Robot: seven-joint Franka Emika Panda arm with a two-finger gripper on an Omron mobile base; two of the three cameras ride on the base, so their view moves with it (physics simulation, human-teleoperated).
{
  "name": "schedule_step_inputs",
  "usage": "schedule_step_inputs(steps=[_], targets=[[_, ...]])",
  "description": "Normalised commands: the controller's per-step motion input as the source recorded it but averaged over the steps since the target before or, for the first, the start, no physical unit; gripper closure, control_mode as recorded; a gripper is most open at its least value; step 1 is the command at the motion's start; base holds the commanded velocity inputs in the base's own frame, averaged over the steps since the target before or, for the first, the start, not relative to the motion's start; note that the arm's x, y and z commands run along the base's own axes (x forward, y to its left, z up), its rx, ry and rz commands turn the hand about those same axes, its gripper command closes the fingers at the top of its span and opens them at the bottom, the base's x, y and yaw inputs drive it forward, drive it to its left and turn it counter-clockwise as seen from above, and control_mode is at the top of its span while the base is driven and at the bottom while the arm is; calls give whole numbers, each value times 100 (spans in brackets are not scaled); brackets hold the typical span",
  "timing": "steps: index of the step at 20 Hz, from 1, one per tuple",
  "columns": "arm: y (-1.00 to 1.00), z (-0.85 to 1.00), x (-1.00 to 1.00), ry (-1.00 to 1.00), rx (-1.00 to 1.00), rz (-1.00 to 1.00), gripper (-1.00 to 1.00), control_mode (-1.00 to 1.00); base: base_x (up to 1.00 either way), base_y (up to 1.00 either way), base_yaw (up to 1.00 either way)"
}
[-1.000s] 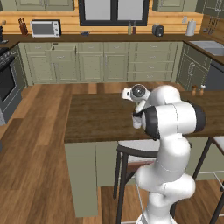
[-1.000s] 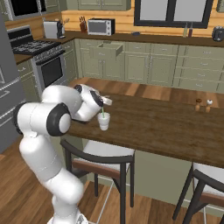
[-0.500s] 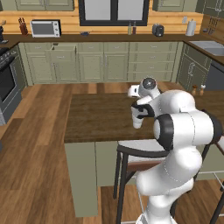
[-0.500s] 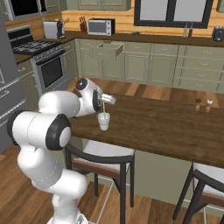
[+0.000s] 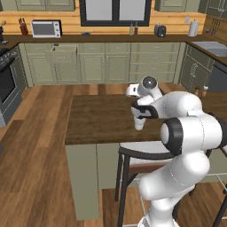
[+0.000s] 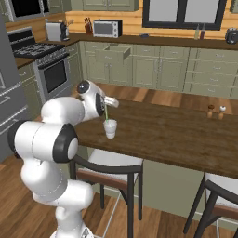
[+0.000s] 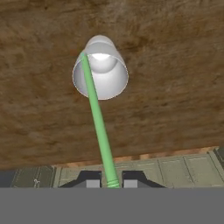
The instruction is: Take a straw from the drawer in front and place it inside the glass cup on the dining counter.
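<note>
Jaws pinched tight on the upper end of the green straw [image 7: 98,127], the gripper [image 7: 110,180] hangs above the glass cup [image 7: 100,72] on the dark wood dining counter [image 7: 175,87], the straw's lower end reaching down into the cup's mouth near its rim.

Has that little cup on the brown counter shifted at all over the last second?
No. In the right base view the cup stands at the same spot on the counter, near its left end, far from the two shakers.
</note>
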Motion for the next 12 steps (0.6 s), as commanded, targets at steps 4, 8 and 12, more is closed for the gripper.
schedule_step_inputs(steps=[4,8,12], targets=[[23,-12,0,-24,0,0,100,-100,0,0,0],[0,-34,-3,-24,0,0,100,-100,0,0,0],[0,-39,-12,-16,0,0,100,-100,0,0,0]])
